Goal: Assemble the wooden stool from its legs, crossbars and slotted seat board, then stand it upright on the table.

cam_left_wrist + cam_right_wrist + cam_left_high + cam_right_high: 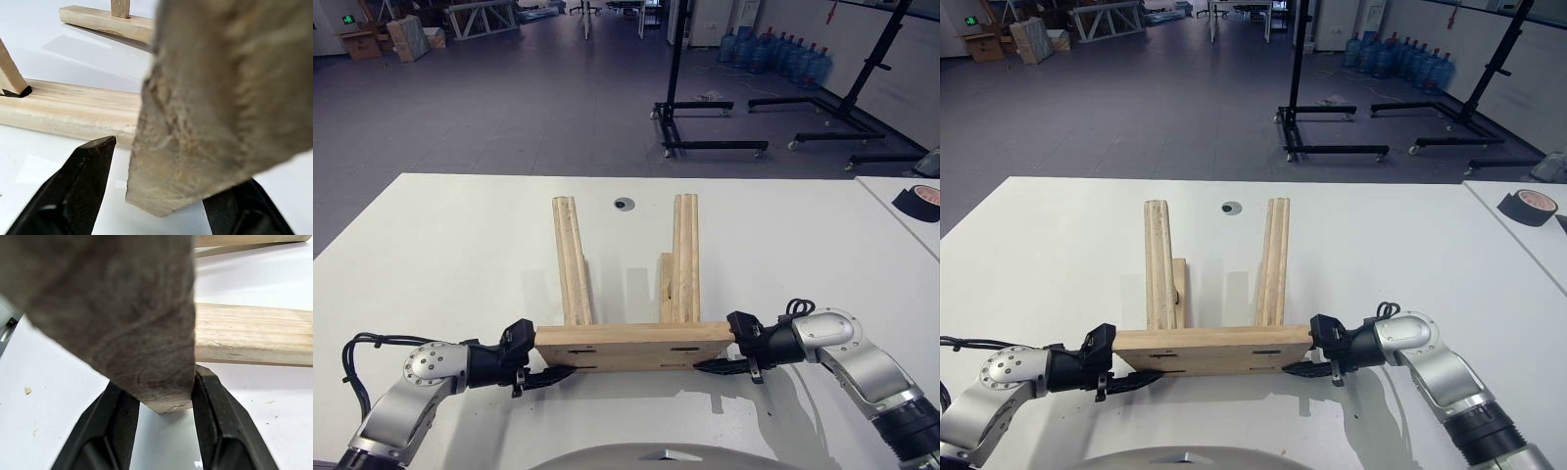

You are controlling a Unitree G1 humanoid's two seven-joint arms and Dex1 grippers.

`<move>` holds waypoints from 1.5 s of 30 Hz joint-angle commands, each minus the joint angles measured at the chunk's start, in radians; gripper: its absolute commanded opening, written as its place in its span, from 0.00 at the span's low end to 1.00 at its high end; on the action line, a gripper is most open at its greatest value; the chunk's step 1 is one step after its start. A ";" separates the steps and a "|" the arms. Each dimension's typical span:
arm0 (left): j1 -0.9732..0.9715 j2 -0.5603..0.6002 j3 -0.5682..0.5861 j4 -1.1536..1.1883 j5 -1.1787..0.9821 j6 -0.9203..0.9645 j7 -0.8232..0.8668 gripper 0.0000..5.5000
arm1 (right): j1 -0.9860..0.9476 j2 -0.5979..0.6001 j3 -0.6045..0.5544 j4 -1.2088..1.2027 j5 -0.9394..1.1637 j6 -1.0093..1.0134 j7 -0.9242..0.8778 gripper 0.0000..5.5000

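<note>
The wooden stool lies on its side on the white table (440, 255). Its slotted seat board (631, 345) stands on edge facing me. Two pairs of legs (573, 259) (685, 255) point away from me along the tabletop, and a short crossbar (666, 284) shows beside the right pair. My left gripper (542, 354) straddles the board's left end; in the left wrist view one finger (83, 181) stands a small gap off the wood. At the board's right end my right gripper (717, 343) is shut on it, both fingers (215, 416) pressed against the wood.
A round hole (624, 204) sits in the tabletop beyond the legs. A black tape roll (918, 201) lies on the neighbouring table at the right. Black wheeled stands (715, 127) are on the floor past the far edge. Bare tabletop lies to both sides.
</note>
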 commanded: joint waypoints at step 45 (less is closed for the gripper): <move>0.212 -0.276 0.314 -0.761 -1.161 0.145 0.801 0.32 | 0.216 -0.113 -0.405 -0.501 1.675 0.740 -0.915 0.26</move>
